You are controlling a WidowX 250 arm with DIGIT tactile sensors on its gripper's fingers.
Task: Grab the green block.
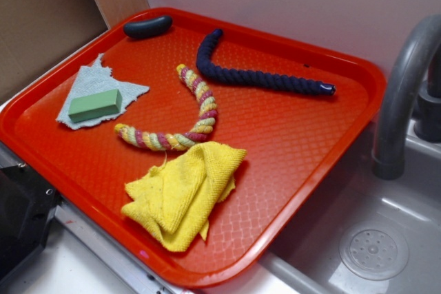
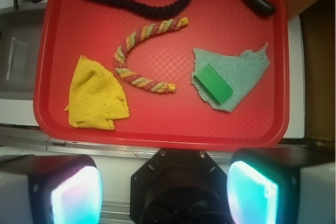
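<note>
Now we see hand [image 2: 165, 190] released, fingers wide apart, empty, high above tray's [image 2: 157, 132] near edge. Green block [image 2: 212, 83] lies on ragged grey-blue cloth [image 2: 244, 72], ahead and right of hand, long axis diagonal to tray edges; we judge wrist turn needed.

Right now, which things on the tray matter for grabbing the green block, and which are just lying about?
Job:
green block
tool, open, high above the tray

Lying about:
ragged cloth under the block
yellow cloth
striped rope
dark rope
black piece
red tray
</note>
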